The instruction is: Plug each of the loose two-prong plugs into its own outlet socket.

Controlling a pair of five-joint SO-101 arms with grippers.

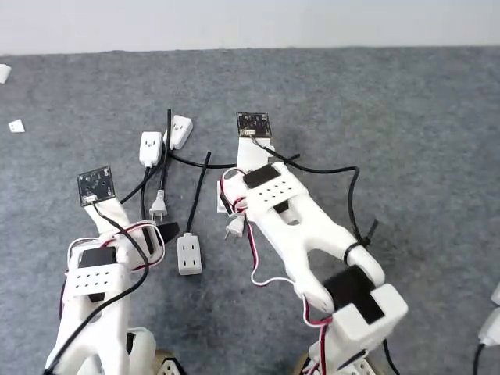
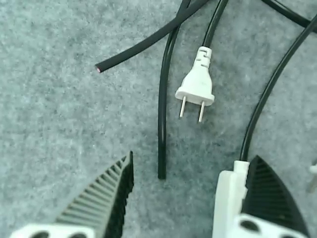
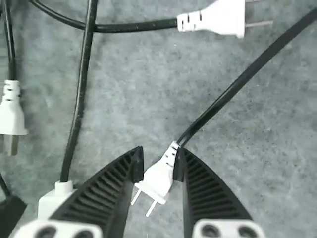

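Grey felt table [image 1: 406,117]: R claw [image 3: 158,153], centre of the high view, is clamped on a small white plug [image 3: 157,179] w/ prongs poking out past the tips. L claw [image 2: 193,158], lower left, stands wide apart w/ a second plug [image 2: 196,87] lying just beyond its tips, and a white outlet socket [image 1: 188,254] lies btwn the two arms. Plugs look light, hard plastic & prob. a bit slick, and each drags a stiffish black cord [image 2: 214,25] that'll likely twist it, so best hold is across the flat sides of the body just behind the prongs, not on the cord.
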